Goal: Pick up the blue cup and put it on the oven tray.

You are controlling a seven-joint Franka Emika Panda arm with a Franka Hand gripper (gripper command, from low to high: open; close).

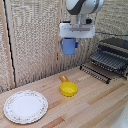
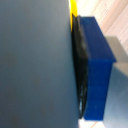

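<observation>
1. Pincer point(image 1: 69, 44) clamped on blue cup point(image 1: 68, 46), we see it held high above the desk point(image 1: 95, 100).
2. Oven tray point(image 1: 97, 71) sits toward the exterior view's right; yellow handled bowl point(image 1: 68, 88) below.

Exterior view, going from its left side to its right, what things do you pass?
White patterned plate → yellow handled bowl → blue cup held up in the gripper, roughly above the bowl → oven tray → toaster oven.
</observation>
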